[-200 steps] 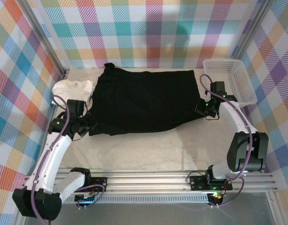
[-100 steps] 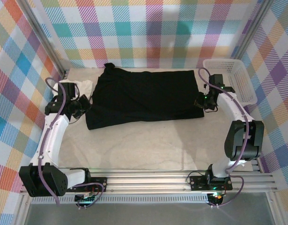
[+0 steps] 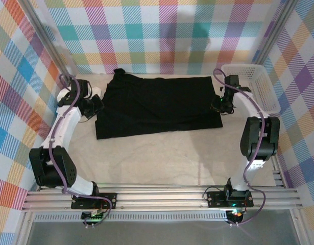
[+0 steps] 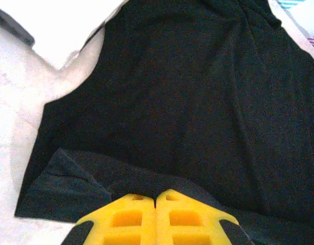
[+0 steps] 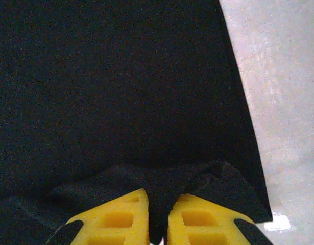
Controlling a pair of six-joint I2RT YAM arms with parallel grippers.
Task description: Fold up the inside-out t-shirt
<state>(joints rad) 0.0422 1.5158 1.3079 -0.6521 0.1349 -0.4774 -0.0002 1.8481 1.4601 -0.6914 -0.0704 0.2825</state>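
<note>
Lying flat along the table's (image 3: 162, 163) far edge, the large black cloth t-shirt (image 3: 157, 107) is pinched at both side edges — left tool (image 4: 155, 201) and right tool (image 5: 158, 212) each clamped on a raised layer, likely to carry 1 fold over evenly.

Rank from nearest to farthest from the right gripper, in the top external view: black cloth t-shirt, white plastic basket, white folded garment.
1. Black cloth t-shirt, pinched in the right gripper.
2. White plastic basket, just to its right.
3. White folded garment, far left.
</note>
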